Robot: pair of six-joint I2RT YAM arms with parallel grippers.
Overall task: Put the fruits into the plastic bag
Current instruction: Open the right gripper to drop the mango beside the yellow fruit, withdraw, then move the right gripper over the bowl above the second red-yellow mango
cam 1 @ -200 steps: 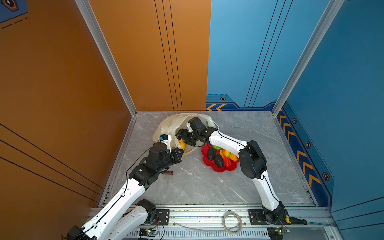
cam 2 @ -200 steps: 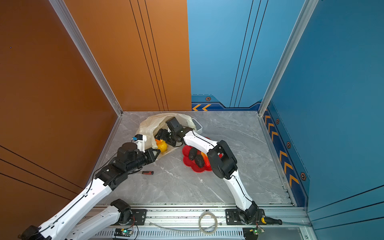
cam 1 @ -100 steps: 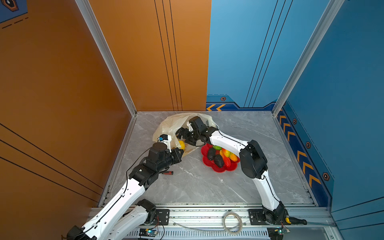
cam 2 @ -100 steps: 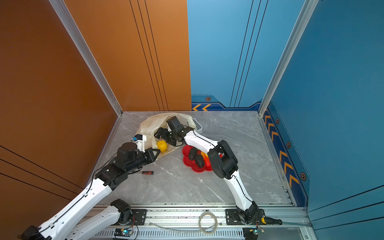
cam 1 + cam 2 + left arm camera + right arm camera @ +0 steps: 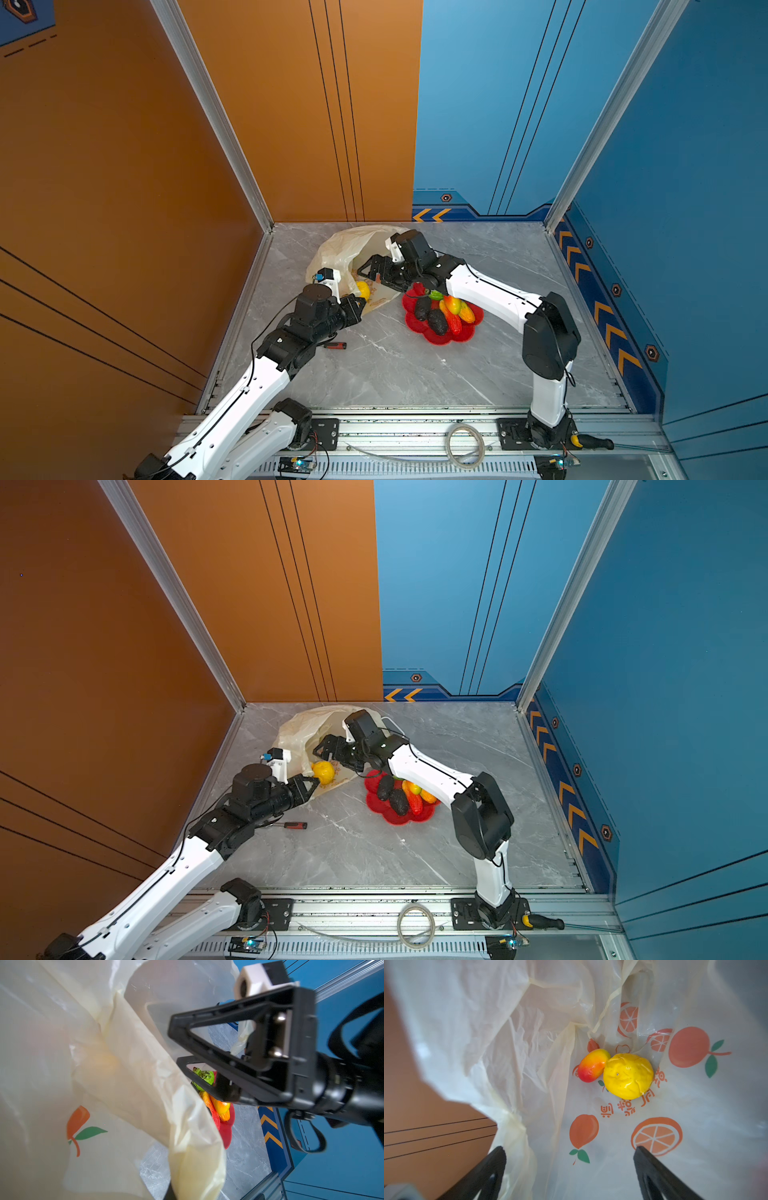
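Spread wide and gripping nothing: fingers of the right gripper, poised at the mouth of the plastic bag. Just past the tips, loose on the bag's printed inner wall: a yellow fruit touching a smaller red-orange fruit. Against a second ago, clear movement: same wide spread throughout, but raised and eased back, with the yellow fruit now clear of the jaws in both top views rather than half hidden by them. Reads as a drop already made and a retreat beginning. Clamped fully shut: the left gripper, apparently on the bag's near lip, propping the mouth open; impossible to tell the exact pinch point, with its own fingertips barely in the left wrist view. Further out, on the red dish just beside the bag: the remaining fruits, two dark, one green, several red-orange or yellow. Leaves most of the task undone. Calls next, probably, for a swing back to the dish while holding the left clamp firm, for fear of a slack lip folding over the opening.
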